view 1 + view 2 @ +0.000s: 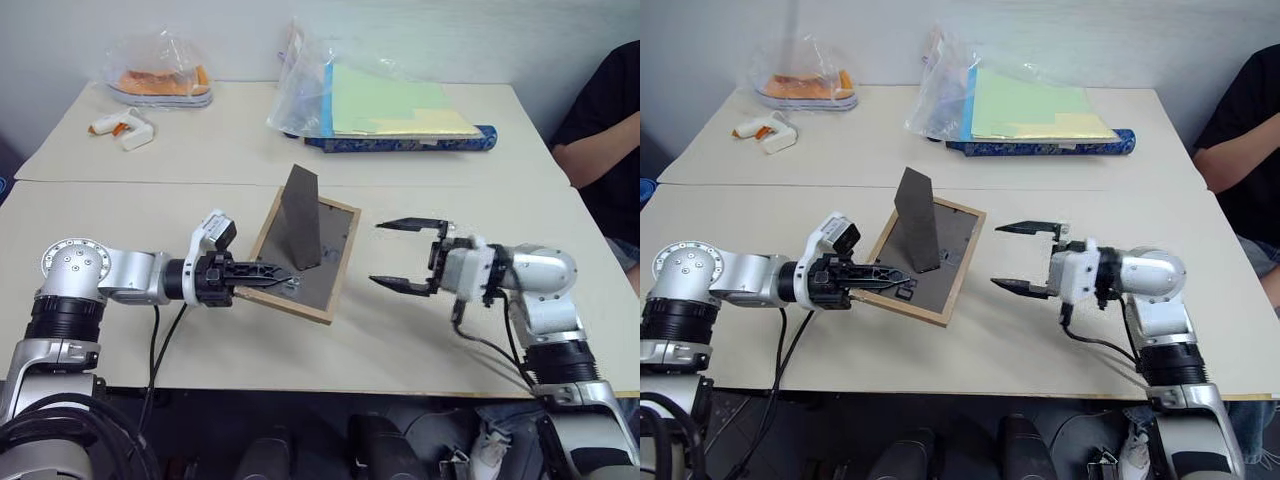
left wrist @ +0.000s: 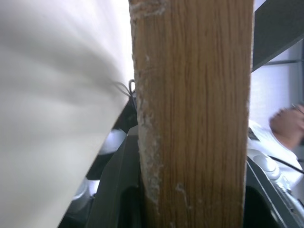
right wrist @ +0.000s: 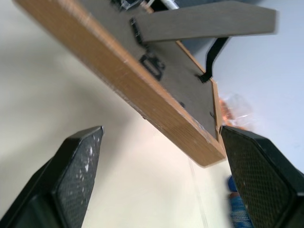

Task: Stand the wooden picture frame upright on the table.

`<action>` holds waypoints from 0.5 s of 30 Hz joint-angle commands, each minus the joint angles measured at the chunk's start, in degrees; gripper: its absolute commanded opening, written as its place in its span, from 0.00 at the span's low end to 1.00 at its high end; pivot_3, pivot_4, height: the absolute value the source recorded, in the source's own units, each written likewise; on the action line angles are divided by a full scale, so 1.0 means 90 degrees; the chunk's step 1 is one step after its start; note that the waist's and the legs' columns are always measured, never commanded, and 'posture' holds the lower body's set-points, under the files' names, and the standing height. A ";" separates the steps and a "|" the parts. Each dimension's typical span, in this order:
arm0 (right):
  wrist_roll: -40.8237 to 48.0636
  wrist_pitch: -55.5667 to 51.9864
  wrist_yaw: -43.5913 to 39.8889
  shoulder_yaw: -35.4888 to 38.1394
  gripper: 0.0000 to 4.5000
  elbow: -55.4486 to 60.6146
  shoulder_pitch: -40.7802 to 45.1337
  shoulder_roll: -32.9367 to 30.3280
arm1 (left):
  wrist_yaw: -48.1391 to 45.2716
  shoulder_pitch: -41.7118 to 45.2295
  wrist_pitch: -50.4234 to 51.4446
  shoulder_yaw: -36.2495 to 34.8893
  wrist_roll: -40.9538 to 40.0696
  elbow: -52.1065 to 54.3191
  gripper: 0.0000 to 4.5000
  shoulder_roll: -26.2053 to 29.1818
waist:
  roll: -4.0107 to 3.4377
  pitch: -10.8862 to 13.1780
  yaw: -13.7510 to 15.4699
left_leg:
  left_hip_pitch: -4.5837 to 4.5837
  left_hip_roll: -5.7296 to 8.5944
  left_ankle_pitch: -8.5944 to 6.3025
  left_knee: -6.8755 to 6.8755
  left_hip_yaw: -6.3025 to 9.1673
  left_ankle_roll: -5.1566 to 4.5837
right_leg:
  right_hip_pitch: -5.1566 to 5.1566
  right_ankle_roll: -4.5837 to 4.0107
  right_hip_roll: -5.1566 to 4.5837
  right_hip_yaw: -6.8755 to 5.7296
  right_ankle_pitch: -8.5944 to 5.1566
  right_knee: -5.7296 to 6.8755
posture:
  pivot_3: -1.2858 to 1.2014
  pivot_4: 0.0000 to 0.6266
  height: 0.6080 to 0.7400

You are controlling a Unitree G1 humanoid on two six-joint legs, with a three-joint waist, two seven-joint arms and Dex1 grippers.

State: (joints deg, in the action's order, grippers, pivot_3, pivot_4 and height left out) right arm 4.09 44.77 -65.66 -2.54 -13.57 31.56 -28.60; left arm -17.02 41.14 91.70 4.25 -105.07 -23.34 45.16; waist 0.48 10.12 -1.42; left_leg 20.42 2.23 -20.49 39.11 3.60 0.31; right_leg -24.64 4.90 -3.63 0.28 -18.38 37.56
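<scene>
Wooden picture frame is held tilted, back up, stand raised, above the bench; left end effector grips its near edge. Right end effector, beside the frame, gapes empty. Next: tip it upright.

Cream-beige seamed table | far left: orange items in clear bag | far right: green-yellow paper pad

Both arms: silver-grey rounded metal housings, black ribbed rings at joints, screw circle on left shoulder cap. Black cables loop beneath each forearm. Left gripper: black body, white block atop. Right gripper: white body, two black textured fingers.
</scene>
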 commanded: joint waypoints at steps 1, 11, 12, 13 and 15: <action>-0.1028 0.1177 0.1030 -0.0036 0.89 -0.0376 0.0285 0.0226 | 0.0238 0.0167 -0.0154 0.0275 -0.0860 0.0026 0.27 0.0095 | 0.0000 0.0000 -0.0039 | 0.0000 0.0002 0.0001 0.0001 0.0006 0.0001 | -0.0001 0.0000 0.0002 0.0001 0.0000 0.0005 | 0.52 0.24 1.00; -0.2249 0.1549 0.2867 -0.0344 0.46 -0.0850 0.0422 0.0375 | 0.0444 0.0355 -0.0311 0.0295 -0.0882 -0.0269 0.27 -0.0077 | -0.0001 -0.0001 -0.0192 | -0.0002 0.0096 0.0007 0.0001 0.0112 0.0014 | -0.0092 0.0000 0.0008 0.0011 0.0000 0.0051 | 0.52 0.24 1.00; -0.2283 0.1538 0.2951 -0.0370 0.42 -0.0864 0.0419 0.0341 | 0.0457 0.0365 -0.0305 0.0277 -0.0882 -0.0295 0.27 -0.0078 | -0.0001 -0.0001 -0.0204 | -0.0002 0.0109 0.0007 0.0001 0.0133 0.0014 | -0.0095 0.0000 0.0006 0.0015 0.0000 0.0052 | 0.52 0.24 1.00; -0.2283 0.1490 0.3037 -0.0385 0.41 -0.0889 0.0411 0.0324 | 0.0449 0.0362 -0.0297 0.0227 -0.0882 -0.0331 0.35 -0.0076 | -0.0001 -0.0001 -0.0216 | -0.0004 0.0124 0.0007 0.0001 0.0170 0.0014 | -0.0097 0.0000 0.0008 0.0019 0.0000 0.0053 | 0.52 0.24 1.00; -0.2276 0.1459 0.3219 -0.0414 0.38 -0.0920 0.0415 0.0306 | 0.0424 0.0323 -0.0313 0.0123 -0.0882 -0.0296 0.50 -0.0074 | -0.0001 -0.0001 -0.0229 | -0.0005 0.0139 0.0006 0.0001 0.0225 0.0020 | -0.0098 0.0000 0.0014 0.0019 0.0000 0.0052 | 0.52 0.24 1.00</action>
State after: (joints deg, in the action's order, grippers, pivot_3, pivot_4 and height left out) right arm -18.36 58.53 -39.98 -7.21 -22.33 35.07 -25.80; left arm -12.90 43.38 88.83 7.78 -111.66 -26.81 43.82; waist 0.47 10.11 -3.48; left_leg 20.37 3.55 -20.44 39.11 5.76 0.53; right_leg -25.57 4.90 -3.50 0.45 -18.38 38.06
